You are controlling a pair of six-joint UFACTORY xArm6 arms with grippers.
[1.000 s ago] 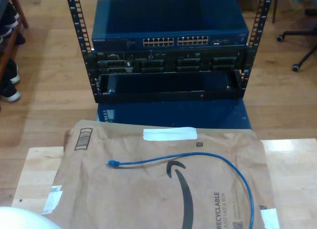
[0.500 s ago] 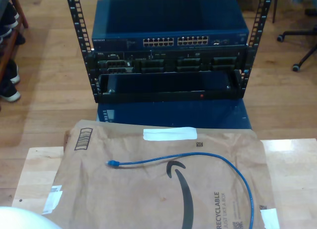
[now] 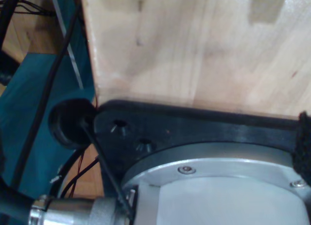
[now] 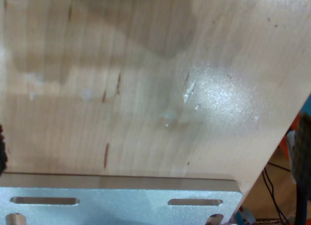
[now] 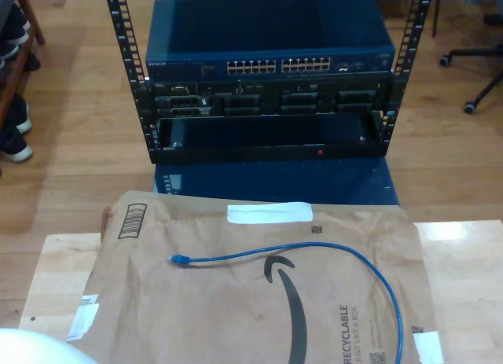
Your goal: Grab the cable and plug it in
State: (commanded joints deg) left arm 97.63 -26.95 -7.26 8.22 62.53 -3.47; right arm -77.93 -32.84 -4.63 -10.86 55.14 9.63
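The cable (image 5: 185, 262) is a thin bright-blue line lying loose on a brown paper mailer (image 5: 236, 317). Its blue-booted plug (image 5: 179, 259) points toward the exterior view's left. The cord arcs to the exterior view's right and runs off the lower edge. Beyond the table, the blue network switch (image 5: 271, 45) shows a row of ports (image 5: 279, 65). My first gripper (image 3: 155, 142) looks down at bare wood and a black mount plate, with one dark finger pad (image 3: 304, 142) at the frame's edge. My second gripper (image 4: 152, 152) hovers open over bare wood, with dark pads (image 4: 303, 157) at both edges. Neither holds anything.
The switch sits in a black rack (image 5: 267, 116) with an empty shelf (image 5: 259, 136) below it. The mailer covers most of the wooden table (image 5: 464, 262). A white rounded arm part (image 5: 35, 348) shows at the exterior view's lower left. Black cables (image 3: 43, 89) hang beside the table edge.
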